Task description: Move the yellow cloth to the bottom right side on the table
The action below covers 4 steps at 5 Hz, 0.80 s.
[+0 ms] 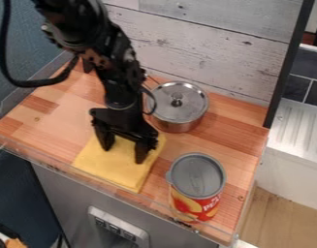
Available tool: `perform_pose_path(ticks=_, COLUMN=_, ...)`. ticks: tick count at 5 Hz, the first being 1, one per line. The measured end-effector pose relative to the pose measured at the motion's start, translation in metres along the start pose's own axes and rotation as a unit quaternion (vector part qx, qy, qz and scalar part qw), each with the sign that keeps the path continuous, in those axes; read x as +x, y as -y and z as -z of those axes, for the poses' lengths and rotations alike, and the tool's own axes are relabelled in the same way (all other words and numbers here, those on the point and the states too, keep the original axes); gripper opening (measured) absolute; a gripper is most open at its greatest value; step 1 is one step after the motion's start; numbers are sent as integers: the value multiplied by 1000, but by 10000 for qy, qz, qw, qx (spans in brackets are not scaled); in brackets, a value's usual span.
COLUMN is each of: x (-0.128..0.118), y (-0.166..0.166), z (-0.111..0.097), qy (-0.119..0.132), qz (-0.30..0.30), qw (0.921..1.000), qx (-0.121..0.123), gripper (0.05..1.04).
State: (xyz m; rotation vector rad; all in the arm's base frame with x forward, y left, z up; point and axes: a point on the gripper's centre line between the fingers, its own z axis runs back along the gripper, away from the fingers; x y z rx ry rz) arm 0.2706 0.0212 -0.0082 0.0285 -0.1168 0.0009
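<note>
- Red can with grey lid (197, 186) was noted at the near right, where the cloth was wanted; it could be bumped or toppled if the cloth were dragged straight across.
- Yellow cloth (112, 168) was found flat near the front edge, left of the can; its corner could be pushed over the edge if it were swept too low.
- End effector (123, 155) was held above the cloth, fingers apart, nothing clamped; whether the cloth was touched could not be told. Only wood might be pinched if too shallow a fold were taken.
- Lidded pot (179, 109) was placed behind; it could be knocked by the arm (121, 80) if swung rightward.
- Counted, near to far: one can, one cloth, one end effector, one pot, one table (229, 128).
</note>
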Motion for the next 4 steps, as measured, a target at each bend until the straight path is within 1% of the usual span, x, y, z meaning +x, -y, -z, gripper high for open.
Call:
perform_pose_path(ticks=1, x=3, y=18, z=-1, qy=56, qz=148, qw=9999, qx=-5, gripper=1001)
perform_pose_path(ticks=2, x=-1, y=20, z=-8, qy=24, qz=119, qw=9999, qx=-70, gripper=1001)
perform_pose_path(ticks=3, x=5, y=12, z=-38, qy=215, qz=-45, qw=9994, qx=-270, gripper=1001)
perform_pose_path(ticks=4, x=10, y=3, z=-68, qy=423, qz=-59, qw=9986, qx=-320, gripper=1001)
